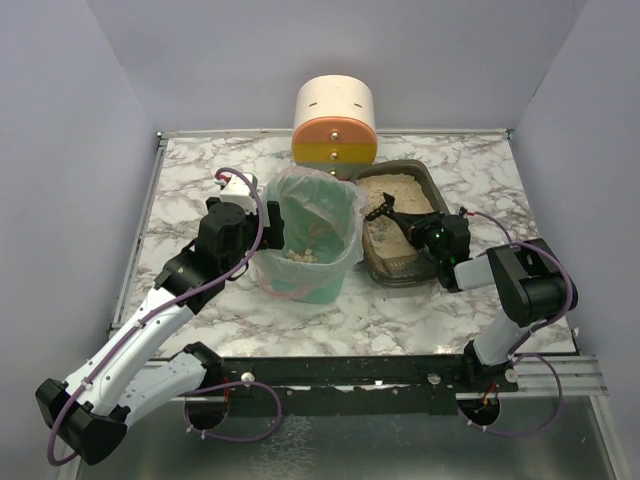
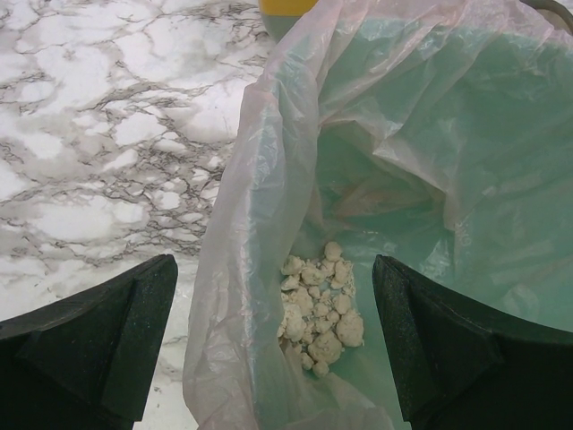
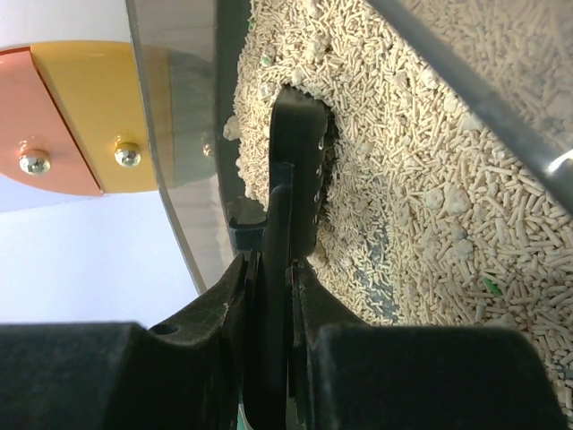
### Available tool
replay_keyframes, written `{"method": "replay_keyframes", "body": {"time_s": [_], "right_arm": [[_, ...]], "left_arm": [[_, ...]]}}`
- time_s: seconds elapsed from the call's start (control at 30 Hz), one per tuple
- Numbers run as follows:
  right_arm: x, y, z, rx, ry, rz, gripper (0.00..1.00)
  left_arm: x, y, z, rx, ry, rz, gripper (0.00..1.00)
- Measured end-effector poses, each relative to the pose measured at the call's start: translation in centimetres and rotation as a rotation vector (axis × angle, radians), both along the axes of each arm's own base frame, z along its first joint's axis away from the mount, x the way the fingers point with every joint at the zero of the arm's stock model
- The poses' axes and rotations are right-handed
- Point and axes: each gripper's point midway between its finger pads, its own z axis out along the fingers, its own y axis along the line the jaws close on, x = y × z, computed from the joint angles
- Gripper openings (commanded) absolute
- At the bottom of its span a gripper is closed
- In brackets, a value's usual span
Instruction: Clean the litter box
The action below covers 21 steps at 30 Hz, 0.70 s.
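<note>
We judged spillage the main risk. The scoop (image 3: 300,152) stood on edge in the pellets close to the left wall of the litter box (image 1: 405,277), and a hasty or tilted lift could have scattered litter over the marble table (image 1: 200,190) before it reached the green bin (image 1: 300,282). A push against that wall might also have shoved the tray. It sat right of centre, just beside the bin; we could not tell whether they touched.

The right gripper (image 3: 273,296) was clamped tight on the scoop's thin handle, which could have twisted in the grip. The right arm was folded at the elbow, reaching left into the tray with its wrist low. The left arm stretched far over the table, and the left gripper (image 2: 277,358) was spread wide and empty. Its jaws stood either side of the liner's (image 2: 269,179) left rim, above the clumps (image 2: 318,309) in the bag.
</note>
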Motion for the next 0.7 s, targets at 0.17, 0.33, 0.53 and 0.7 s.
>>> {"method": "replay_keyframes", "body": {"time_s": [0.17,0.33,0.53,0.7], "right_arm": [[0.2,0.3,0.2,0.012,-0.018,-0.005,0.01],[0.5,0.4,0.7,0.039,-0.041,-0.028,0.01],[0.4,0.6,1.6,0.085,-0.066,-0.034,0.01],[0.0,0.6,1.7,0.091,-0.072,-0.034,0.01]], "left_arm": [[0.1,0.0,-0.1,0.000,0.002,0.001,0.99],[0.0,0.0,-0.1,-0.002,0.003,-0.003,0.99],[0.0,-0.1,-0.1,-0.002,0.004,-0.005,0.99],[0.0,-0.1,-0.1,-0.002,0.004,-0.005,0.99]]}}
